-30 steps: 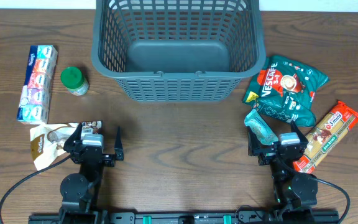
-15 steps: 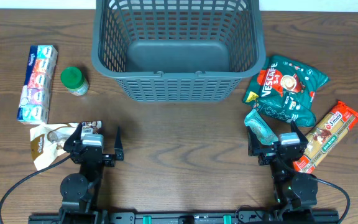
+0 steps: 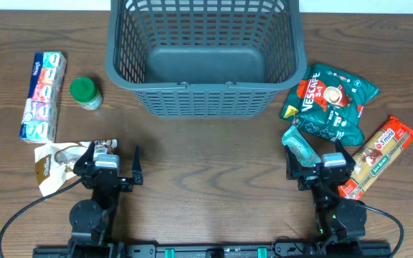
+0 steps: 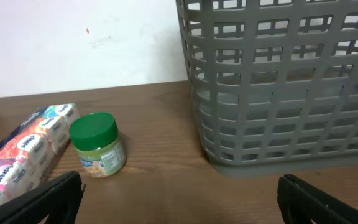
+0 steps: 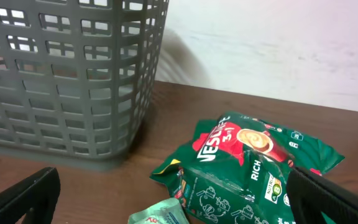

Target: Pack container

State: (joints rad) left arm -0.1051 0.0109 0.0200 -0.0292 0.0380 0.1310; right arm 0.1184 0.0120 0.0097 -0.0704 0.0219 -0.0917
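Note:
The container (image 3: 203,86), a large dark grey lattice basket, stands empty at the back middle of the table; its wall fills the right of the left wrist view (image 4: 278,93) and the left of the right wrist view (image 5: 67,81). My left gripper (image 3: 111,166) rests near the front left, open, with bare wood between its fingers (image 4: 179,196). At the front right, my right gripper (image 3: 319,166) is open too. Ahead of it lie a green Nescafe bag (image 5: 253,162) and a small teal packet (image 5: 160,214), which sits low between its fingers (image 5: 176,193).
On the left lie a long tissue pack (image 3: 43,94), a green-lidded jar (image 3: 86,93) and a beige sachet (image 3: 52,165) beside the left gripper. On the right, the Nescafe bag (image 3: 328,100), the teal packet (image 3: 300,145) and an orange pasta pack (image 3: 377,156).

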